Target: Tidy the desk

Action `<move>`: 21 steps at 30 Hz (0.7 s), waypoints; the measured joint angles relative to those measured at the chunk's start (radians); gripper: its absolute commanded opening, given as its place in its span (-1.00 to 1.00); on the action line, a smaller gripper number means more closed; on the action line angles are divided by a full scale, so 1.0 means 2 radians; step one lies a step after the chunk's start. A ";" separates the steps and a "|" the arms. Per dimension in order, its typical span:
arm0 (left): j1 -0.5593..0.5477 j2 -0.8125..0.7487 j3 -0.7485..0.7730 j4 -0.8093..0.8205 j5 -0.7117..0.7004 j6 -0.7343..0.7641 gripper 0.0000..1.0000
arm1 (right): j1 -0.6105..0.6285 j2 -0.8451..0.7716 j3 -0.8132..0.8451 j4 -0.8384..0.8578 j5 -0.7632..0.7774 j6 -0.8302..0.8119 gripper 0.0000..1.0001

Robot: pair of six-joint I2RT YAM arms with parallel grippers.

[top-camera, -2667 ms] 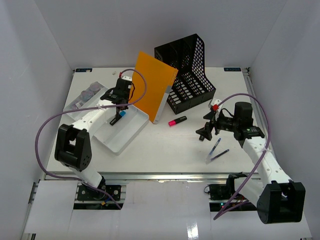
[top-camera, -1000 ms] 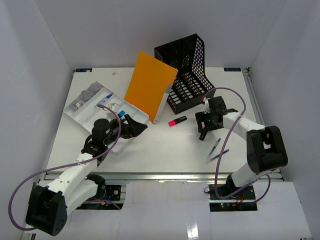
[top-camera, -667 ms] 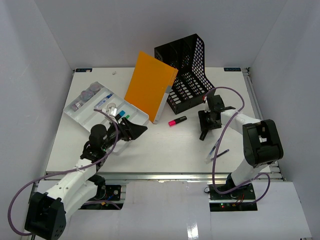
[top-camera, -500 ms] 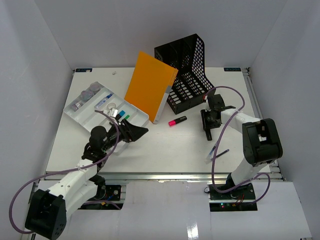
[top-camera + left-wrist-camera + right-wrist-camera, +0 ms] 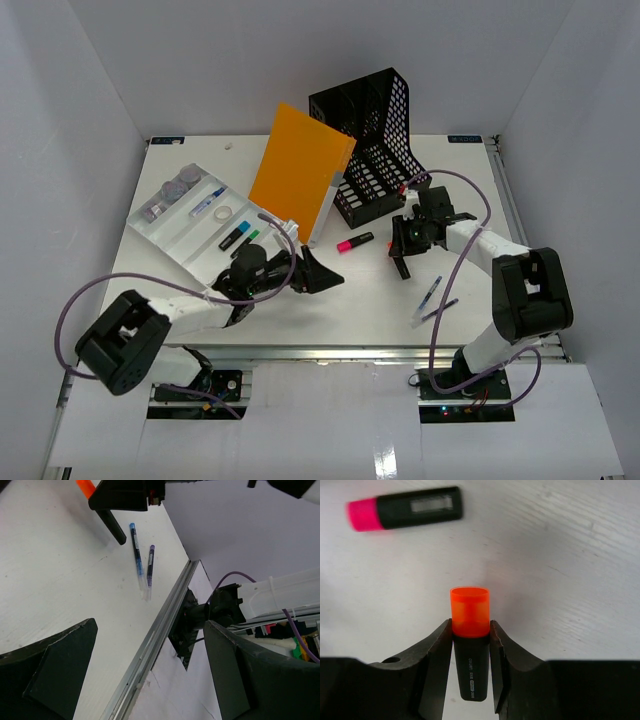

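Currently the right gripper (image 5: 470,625) pinches an orange highlighter (image 5: 470,650) by its black body, orange cap pointing away from the wrist, right of centre in the top view. A pink highlighter (image 5: 354,242) lies apart from it on the desk (image 5: 330,310), which fills the middle of the top view. The left gripper (image 5: 322,277) sits well above the desk near centre, jaws spread wide and holding nothing. Two pens (image 5: 434,298) lie side by side at lower right. A white tray (image 5: 178,238), an orange folder (image 5: 300,180) and a black file holder (image 5: 375,140) stand in the upper half.
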 measured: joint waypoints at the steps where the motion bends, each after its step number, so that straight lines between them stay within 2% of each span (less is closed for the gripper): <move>1: -0.009 0.021 0.010 0.009 -0.007 0.000 0.96 | 0.000 -0.013 -0.001 0.002 -0.015 0.000 -0.85; 11: -0.033 0.204 0.107 0.085 -0.058 -0.027 0.96 | 0.000 -0.092 -0.004 0.030 -0.133 0.038 -0.85; 18: -0.043 0.247 0.171 0.109 -0.078 -0.037 0.95 | 0.000 -0.095 -0.004 0.034 -0.172 0.072 -0.85; 21: -0.051 0.256 0.199 0.111 -0.083 -0.036 0.88 | 0.000 -0.095 -0.004 0.039 -0.182 0.083 -0.85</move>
